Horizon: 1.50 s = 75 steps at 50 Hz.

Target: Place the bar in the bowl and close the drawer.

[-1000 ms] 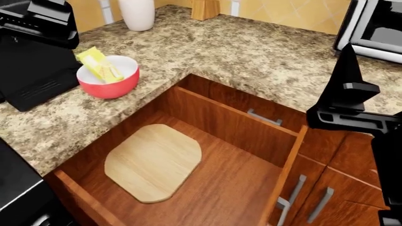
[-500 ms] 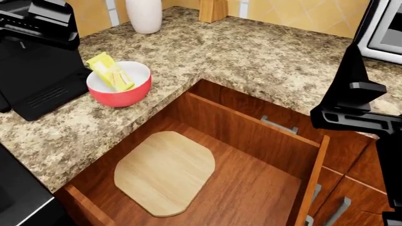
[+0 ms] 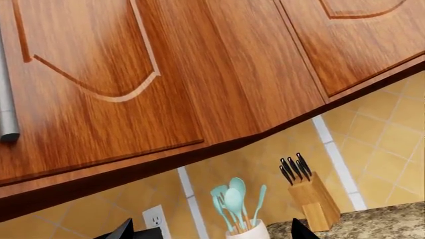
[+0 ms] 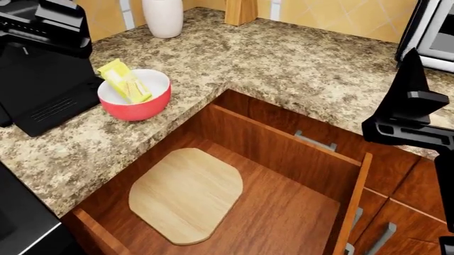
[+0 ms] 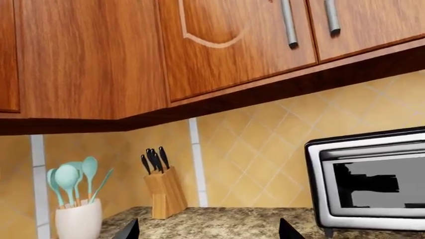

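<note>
In the head view the yellow bar (image 4: 125,81) lies tilted inside the red bowl (image 4: 145,108), one end sticking out over the rim. The bowl stands on the granite counter, left of the open drawer (image 4: 284,212). The drawer is pulled far out, its front edge (image 4: 352,204) at the right. My left gripper (image 3: 211,234) is open and empty, held high to the left of the bowl. My right gripper (image 5: 208,234) is open and empty, raised above the counter to the right of the drawer. Both wrist views face the wall cabinets and backsplash.
A pale wooden board (image 4: 186,194) lies flat in the drawer. A black appliance (image 4: 42,90) stands left of the bowl. A white utensil jar (image 4: 163,16) and knife block (image 4: 241,9) stand at the back, a toaster oven (image 4: 434,32) at the back right.
The head view shifted early on, so the bowl and drawer now sit lower and further right. My right gripper has drifted slightly right. The bar stays in the bowl.
</note>
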### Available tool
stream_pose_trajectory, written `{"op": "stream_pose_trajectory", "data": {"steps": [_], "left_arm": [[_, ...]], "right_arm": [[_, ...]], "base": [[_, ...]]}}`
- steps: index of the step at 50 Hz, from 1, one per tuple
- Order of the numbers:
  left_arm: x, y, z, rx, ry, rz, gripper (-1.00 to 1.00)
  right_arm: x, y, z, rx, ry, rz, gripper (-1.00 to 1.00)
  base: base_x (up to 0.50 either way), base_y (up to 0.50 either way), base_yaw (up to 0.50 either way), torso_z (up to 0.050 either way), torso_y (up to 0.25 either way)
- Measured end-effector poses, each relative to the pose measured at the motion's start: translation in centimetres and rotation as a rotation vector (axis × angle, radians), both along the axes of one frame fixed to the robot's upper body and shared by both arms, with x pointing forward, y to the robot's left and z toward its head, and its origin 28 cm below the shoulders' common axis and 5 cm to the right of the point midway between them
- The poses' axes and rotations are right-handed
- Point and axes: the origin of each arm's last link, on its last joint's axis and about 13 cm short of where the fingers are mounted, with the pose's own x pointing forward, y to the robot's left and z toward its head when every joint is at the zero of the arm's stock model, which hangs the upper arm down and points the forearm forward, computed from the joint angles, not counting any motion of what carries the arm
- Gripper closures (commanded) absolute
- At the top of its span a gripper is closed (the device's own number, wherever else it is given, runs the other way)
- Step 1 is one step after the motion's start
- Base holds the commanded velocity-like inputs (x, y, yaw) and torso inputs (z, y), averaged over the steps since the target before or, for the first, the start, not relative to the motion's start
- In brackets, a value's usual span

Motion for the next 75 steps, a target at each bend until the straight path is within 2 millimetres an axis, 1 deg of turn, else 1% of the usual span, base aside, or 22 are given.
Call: {"op": "stream_pose_trajectory", "data": {"steps": [8, 19, 26, 36, 46, 53, 67, 75], "left_arm": [[0.0, -0.1, -0.1, 0.002, 0.0, -0.004, -1.0], [0.0, -0.2, -0.1, 0.005, 0.0, -0.009, -1.0], [0.0, -0.2, -0.1, 0.007, 0.0, -0.011, -1.0], [0.1, -0.3, -0.3, 0.01, 0.002, -0.014, -1.0], [0.1, -0.4, -0.5, 0.01, 0.006, -0.017, -1.0], [0.2, -0.4, -0.6, 0.009, 0.008, -0.017, -1.0], [0.1, -0.4, -0.8, 0.006, 0.01, -0.016, -1.0], [0.3, -0.4, -1.0, 0.005, 0.012, -0.014, -1.0]], "right_arm": [[0.5, -1.1, -0.9, 0.021, 0.029, -0.066, -1.0], [0.7, -2.7, -3.4, 0.061, 0.092, -0.155, -1.0], [0.3, -3.6, -5.9, 0.083, 0.149, -0.209, -1.0], [-0.8, -4.9, -9.8, 0.134, 0.224, -0.295, -1.0], [-2.0, -5.9, -13.7, 0.243, 0.308, -0.354, -1.0], [-1.9, -6.4, -16.4, 0.361, 0.374, -0.355, -1.0], [-1.7, -8.0, -22.0, 0.629, 0.473, -0.226, -1.0], [-1.9, -8.4, -24.4, 0.739, 0.493, -0.149, -1.0]], "base": [[0.0, 0.0, 0.0, 0.0, 0.0], [0.0, 0.0, 0.0, 0.0, 0.0], [0.0, 0.0, 0.0, 0.0, 0.0], [0.0, 0.0, 0.0, 0.0, 0.0], [0.0, 0.0, 0.0, 0.0, 0.0], [0.0, 0.0, 0.0, 0.0, 0.0], [0.0, 0.0, 0.0, 0.0, 0.0], [0.0, 0.0, 0.0, 0.0, 0.0]]}}
